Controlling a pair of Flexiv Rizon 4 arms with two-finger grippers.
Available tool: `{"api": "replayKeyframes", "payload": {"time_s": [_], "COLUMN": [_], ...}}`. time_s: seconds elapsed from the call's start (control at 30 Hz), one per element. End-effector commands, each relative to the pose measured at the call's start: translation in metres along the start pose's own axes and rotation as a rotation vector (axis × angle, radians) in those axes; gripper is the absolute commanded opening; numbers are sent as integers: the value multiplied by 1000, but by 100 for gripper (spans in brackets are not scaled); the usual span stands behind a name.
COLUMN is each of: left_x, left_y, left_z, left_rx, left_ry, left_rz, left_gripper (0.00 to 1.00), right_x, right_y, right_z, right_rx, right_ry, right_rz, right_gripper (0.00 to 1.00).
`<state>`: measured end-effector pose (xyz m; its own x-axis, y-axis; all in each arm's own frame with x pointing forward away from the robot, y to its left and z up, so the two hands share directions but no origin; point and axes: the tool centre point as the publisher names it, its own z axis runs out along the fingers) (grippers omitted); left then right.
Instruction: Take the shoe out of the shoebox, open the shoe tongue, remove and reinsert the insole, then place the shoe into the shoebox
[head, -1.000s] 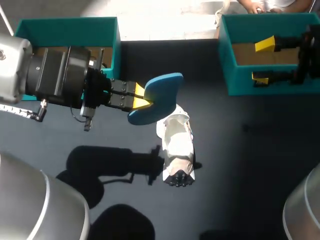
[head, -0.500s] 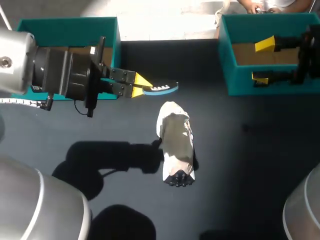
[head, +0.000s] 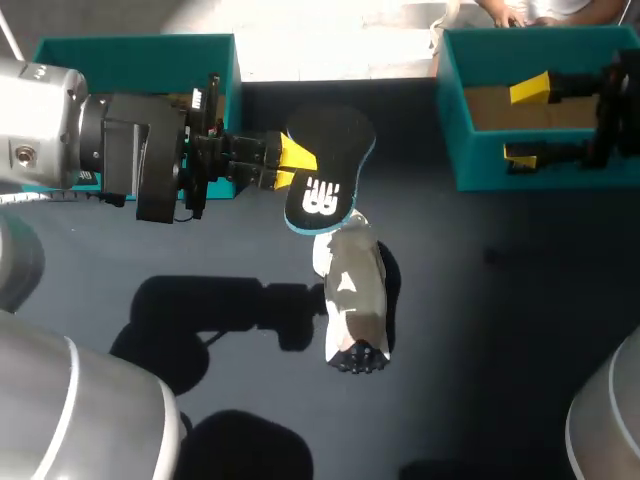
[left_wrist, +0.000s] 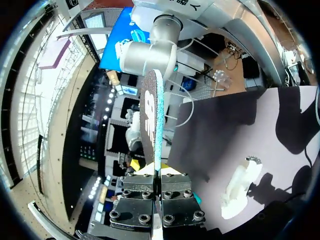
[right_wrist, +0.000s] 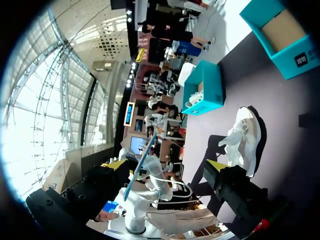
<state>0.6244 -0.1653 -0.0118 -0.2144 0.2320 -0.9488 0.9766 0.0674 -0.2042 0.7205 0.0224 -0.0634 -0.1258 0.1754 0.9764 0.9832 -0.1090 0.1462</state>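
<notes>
Just now my left gripper (head: 297, 160), clamped on the black teal-edged foam insole (head: 325, 180), had rolled it from edge-on to top side up over one end of the white sneaker (head: 352, 295) on the dark table (head: 520, 320), seemingly ready for reinserting, while my right gripper (head: 525, 122) hung open.

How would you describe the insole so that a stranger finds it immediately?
On the dark table, find the white shoe lying near the middle. Just past its far end, the left pincer grips the insole. It is the only thin, flat piece: black, with a teal edge and a white logo.
</notes>
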Motion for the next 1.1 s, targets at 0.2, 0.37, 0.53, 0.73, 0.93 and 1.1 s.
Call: {"api": "replayKeyframes", "payload": {"time_s": [0.2, 0.37, 0.53, 0.73, 0.93, 1.1], "left_x": [11, 23, 33, 42, 43, 38], "left_y": [1, 16, 22, 24, 28, 35], "left_z": [2, 10, 18, 33, 49, 63], "left_rx": [5, -37, -20, -1, -4, -7], "left_ry": [-40, -79, -80, -72, -78, -95], "left_rz": [43, 217, 304, 321, 353, 365], "left_gripper": [0, 0, 0, 0, 0, 0], "right_x": [0, 0, 0, 0, 0, 3], "right_y": [2, 2, 2, 2, -3, -6], "right_z": [2, 2, 2, 23, 43, 52], "right_rx": [1, 1, 1, 5, 27, 37], "right_ry": [0, 0, 0, 15, 34, -4], "right_rz": [0, 0, 0, 5, 6, -7], "right_gripper": [100, 100, 100, 100, 100, 100]}}
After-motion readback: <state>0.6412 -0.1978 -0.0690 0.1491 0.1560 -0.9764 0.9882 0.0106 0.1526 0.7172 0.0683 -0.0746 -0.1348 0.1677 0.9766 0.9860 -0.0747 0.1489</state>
